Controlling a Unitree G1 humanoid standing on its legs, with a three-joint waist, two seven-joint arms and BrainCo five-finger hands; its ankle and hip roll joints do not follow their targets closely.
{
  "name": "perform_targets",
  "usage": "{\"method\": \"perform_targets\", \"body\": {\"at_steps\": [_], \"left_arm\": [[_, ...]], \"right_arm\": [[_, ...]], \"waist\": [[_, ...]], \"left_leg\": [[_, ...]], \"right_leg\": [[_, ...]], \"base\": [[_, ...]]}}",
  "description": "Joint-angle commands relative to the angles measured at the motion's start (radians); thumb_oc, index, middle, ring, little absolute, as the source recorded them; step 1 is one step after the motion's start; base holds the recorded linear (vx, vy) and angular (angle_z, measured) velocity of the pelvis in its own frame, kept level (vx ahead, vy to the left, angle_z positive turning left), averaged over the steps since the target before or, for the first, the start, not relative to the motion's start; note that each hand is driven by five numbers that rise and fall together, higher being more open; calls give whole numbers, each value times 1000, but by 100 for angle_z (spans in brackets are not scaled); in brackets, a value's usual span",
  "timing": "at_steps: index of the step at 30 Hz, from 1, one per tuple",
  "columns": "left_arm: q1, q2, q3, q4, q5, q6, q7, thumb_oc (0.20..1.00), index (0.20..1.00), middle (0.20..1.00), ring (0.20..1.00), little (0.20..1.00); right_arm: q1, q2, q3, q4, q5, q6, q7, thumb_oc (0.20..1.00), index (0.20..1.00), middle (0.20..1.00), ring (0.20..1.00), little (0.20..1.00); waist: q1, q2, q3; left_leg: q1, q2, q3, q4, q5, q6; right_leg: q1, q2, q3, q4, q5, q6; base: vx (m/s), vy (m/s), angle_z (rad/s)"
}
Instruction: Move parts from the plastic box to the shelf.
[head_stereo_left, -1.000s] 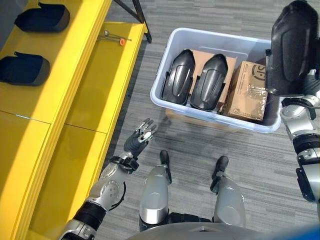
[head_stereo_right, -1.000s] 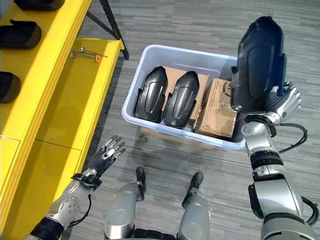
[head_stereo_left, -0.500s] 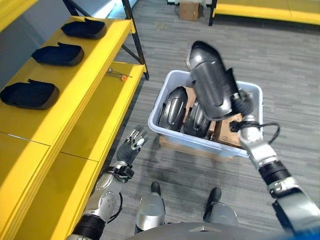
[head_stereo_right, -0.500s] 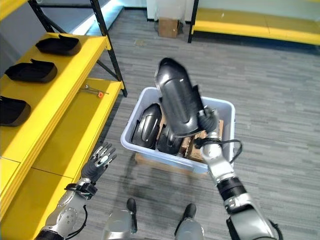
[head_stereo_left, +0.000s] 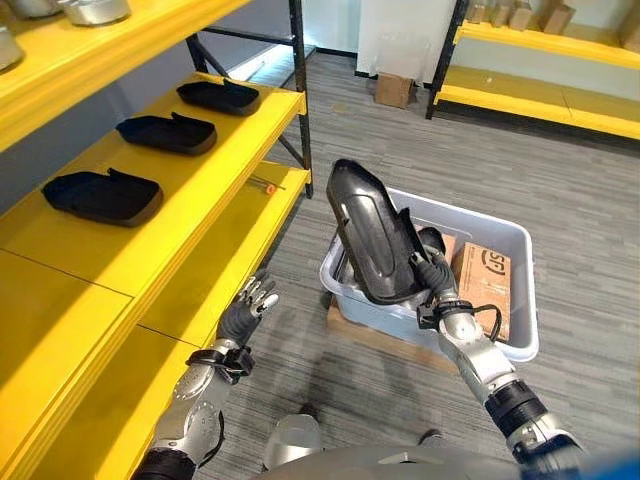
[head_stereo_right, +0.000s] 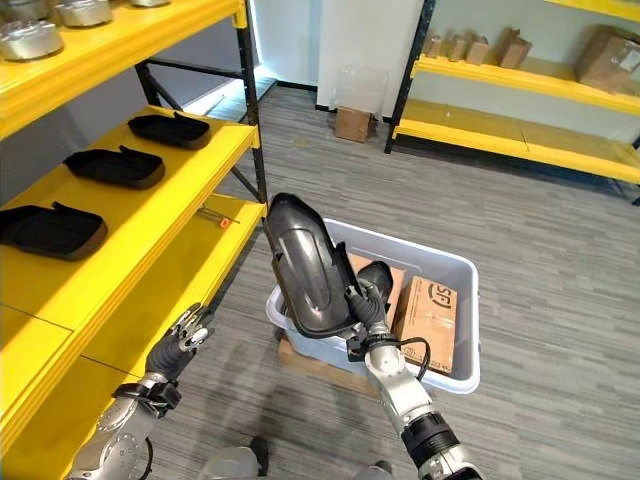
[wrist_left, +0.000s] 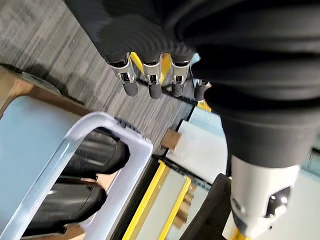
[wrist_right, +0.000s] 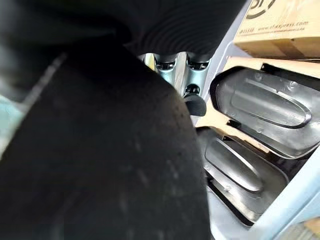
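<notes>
My right hand (head_stereo_left: 433, 268) is shut on a long black shell-shaped part (head_stereo_left: 372, 235) and holds it upright over the left end of the pale plastic box (head_stereo_left: 527, 300). In the right wrist view that held part (wrist_right: 100, 160) stands close in front, my fingers (wrist_right: 187, 70) curl behind it, and two more black parts (wrist_right: 265, 105) lie in the box below. Three black parts (head_stereo_left: 103, 197) lie in a row on the yellow shelf (head_stereo_left: 190, 210) at the left. My left hand (head_stereo_left: 247, 308) hangs open beside the lower shelf board, holding nothing.
A cardboard carton (head_stereo_left: 487, 290) stands in the box's right end. A small orange-tipped tool (head_stereo_left: 265, 185) lies on the lower yellow board. A black shelf post (head_stereo_left: 302, 110) rises at the shelf's far corner. More yellow shelving (head_stereo_right: 520, 75) runs along the back.
The camera has tilted up, so the whole scene has shifted. The held part has come from over the box's right side to its left end, higher and nearer the shelf. My left hand stays open.
</notes>
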Motion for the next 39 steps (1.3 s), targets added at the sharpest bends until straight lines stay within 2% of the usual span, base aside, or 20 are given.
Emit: {"method": "perform_targets", "body": {"at_steps": [1, 3, 4, 6, 11, 12, 13, 15, 16, 18, 20, 21, 22, 23, 25, 28, 32, 34, 37, 39], "left_arm": [[-29, -15, -16, -74, 35, -16, -22, 1000, 1000, 1000, 1000, 1000], [-13, -39, -34, -86, 62, -10, -32, 1000, 1000, 1000, 1000, 1000], [-13, -39, -34, -86, 62, -10, -32, 1000, 1000, 1000, 1000, 1000], [-7, -49, -35, -86, 65, 21, -33, 1000, 1000, 1000, 1000, 1000], [15, -58, -28, -79, 83, 31, -63, 1000, 1000, 1000, 1000, 1000], [15, -58, -28, -77, 89, 33, -76, 1000, 1000, 1000, 1000, 1000], [8, -58, -34, -65, 116, 42, -109, 1000, 1000, 1000, 1000, 1000], [-17, -60, -51, -41, 136, 33, -134, 1000, 1000, 1000, 1000, 1000], [-26, -63, -59, -32, 121, 27, -130, 1000, 1000, 1000, 1000, 1000], [-47, -72, -70, -18, 93, 18, -116, 1000, 1000, 1000, 1000, 1000], [-62, -78, -76, -12, 110, 11, -119, 1000, 1000, 1000, 1000, 1000], [-73, -79, -82, -14, 122, 20, -130, 1000, 1000, 1000, 1000, 1000], [-77, -80, -84, -16, 124, 22, -133, 1000, 1000, 1000, 1000, 1000], [-88, -81, -89, -17, 125, 32, -149, 1000, 1000, 1000, 1000, 1000], [-117, -89, -102, -19, 120, 44, -146, 1000, 1000, 1000, 1000, 1000], [-136, -97, -115, -22, 110, 49, -121, 1000, 1000, 1000, 1000, 1000], [-144, -95, -121, -36, 138, 55, -86, 1000, 1000, 1000, 1000, 1000], [-133, -60, -126, -53, 177, 53, -46, 1000, 1000, 1000, 1000, 1000], [-120, -42, -120, -63, 189, 46, -22, 1000, 1000, 1000, 1000, 1000], [-83, -11, -94, -93, 227, 16, 1, 1000, 1000, 1000, 1000, 1000]], "right_arm": [[-45, -69, -77, -110, 29, -91, -28, 200, 200, 200, 200, 200], [-17, -75, -88, -124, 12, -95, -9, 200, 200, 200, 200, 200], [-17, -75, -88, -124, 12, -95, -9, 200, 200, 200, 200, 200], [-13, -73, -80, -111, 4, -102, 3, 200, 200, 200, 200, 200], [-1, -72, -67, -131, -11, -95, 0, 200, 200, 200, 200, 200], [3, -73, -67, -134, -13, -95, -11, 200, 200, 200, 200, 200], [25, -77, -71, -151, -24, -98, -49, 200, 200, 200, 200, 200], [39, -85, -74, -156, -37, -104, -80, 200, 200, 200, 200, 200], [40, -89, -73, -149, -41, -111, -84, 200, 200, 200, 200, 200], [31, -94, -74, -130, -43, -120, -85, 200, 200, 200, 200, 200], [18, -94, -71, -116, -42, -119, -81, 200, 200, 200, 200, 200], [10, -95, -69, -107, -38, -117, -84, 200, 200, 200, 200, 200], [8, -96, -68, -106, -37, -117, -82, 200, 200, 200, 200, 200], [7, -96, -68, -104, -39, -118, -85, 200, 200, 200, 200, 200], [4, -97, -63, -110, -37, -112, -84, 200, 200, 200, 200, 200], [0, -100, -57, -119, -29, -101, -77, 200, 200, 200, 200, 200], [4, -103, -45, -125, -15, -106, -45, 200, 200, 200, 200, 200], [27, -100, -29, -158, -14, -101, -40, 200, 200, 200, 200, 200], [30, -97, -24, -168, -13, -96, -21, 200, 200, 200, 200, 200], [22, -88, -2, -174, -21, -101, 6, 200, 200, 200, 200, 200]], "waist": [[-12, 22, 20], [-25, 19, 15], [-25, 19, 15], [-12, 20, -1], [-1, 18, -2], [-4, 19, -2], [-24, 20, -2], [-55, 19, -6], [-66, 17, -7], [-80, 10, -8], [-88, 7, -5], [-96, 8, -10], [-100, 9, -12], [-109, 12, -21], [-135, 23, -41], [-144, 33, -53], [-146, 49, -59], [-141, 60, -55], [-131, 61, -50], [-81, 62, -35]], "left_leg": [[25, -64, -55, -19, -15, 8], [27, -81, -107, -36, 4, -4], [27, -81, -107, -36, 4, -4], [13, -90, -172, -52, 26, -17], [-7, -93, -195, -35, 32, -26], [-9, -91, -175, -30, 30, -28], [-18, -75, -68, -12, 26, -40], [-27, -37, 81, 15, 26, -61], [-29, -20, 118, 33, 22, -66], [-33, 17, 169, 96, 2, -72], [-28, 46, 184, 146, -11, -75], [-15, 80, 212, 171, 1, -82], [-11, 92, 220, 179, 8, -86], [9, 126, 250, 188, 13, -105], [45, 204, 335, 191, 67, -139], [62, 234, 350, 202, 97, -156], [81, 211, 354, 154, 78, -143], [108, 148, 368, 79, 14, -101], [117, 117, 356, 52, -17, -79], [108, 95, 308, 38, -14, -67]], "right_leg": [[78, 97, 50, -25, -26, -24], [106, 159, 98, -82, -51, -63], [106, 159, 98, -82, -51, -63], [136, 174, 122, -140, -45, -77], [155, 178, 112, -165, -42, -88], [157, 175, 102, -167, -42, -87], [164, 161, 46, -180, -39, -81], [169, 143, -25, -191, -37, -74], [168, 133, -44, -189, -38, -75], [159, 105, -77, -178, -35, -76], [155, 88, -94, -164, -38, -78], [150, 78, -113, -154, -41, -82], [150, 76, -120, -152, -43, -84], [158, 67, -136, -149, -59, -78], [160, 58, -187, -143, -73, -81], [152, 52, -208, -126, -83, -86], [139, 28, -227, -91, -90, -75], [143, 3, -240, -54, -94, -54], [142, -12, -241, -37, -92, -41], [152, -35, -254, -35, -76, -16]], "base": [[-38, -59, 66], [-64, -96, 66], [-126, -205, 61], [-139, -256, 30], [-56, -125, 28], [-127, -117, 34], [-132, -52, 38], [-159, -17, 107], [-138, 33, 189], [-121, 57, 130], [-96, 57, 45], [-71, 58, 46], [-24, 104, 55], [3, 124, 98], [-20, 171, 115], [-14, 193, 60], [3, 295, 19], [44, 579, 65], [28, 425, 78], [9, 588, 92]]}}
